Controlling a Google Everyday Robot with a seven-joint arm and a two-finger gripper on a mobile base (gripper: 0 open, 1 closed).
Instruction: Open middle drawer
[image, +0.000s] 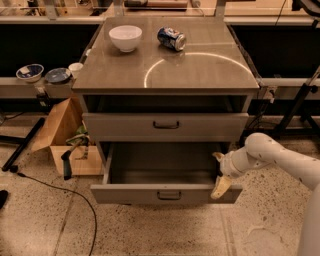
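The middle drawer (165, 194) is a wide, shallow grey drawer with a small dark bar handle (169, 195) at the centre of its front. It stands pulled out toward the camera, and its inside (162, 165) looks empty. My gripper (220, 173) is at the drawer's right front corner, on the white arm (280, 157) coming from the right. Its fingers are spread: one beige fingertip (220, 187) lies over the right end of the drawer front, the other sits higher by the right side wall. It holds nothing. The lowest drawer is hidden under the open one.
The taller drawer front (166, 126) above is shut. On the cabinet top (200, 65) are a white bowl (125, 37) and a can lying on its side (171, 38). A cardboard box (65, 145) and a cable (55, 192) are on the floor at left.
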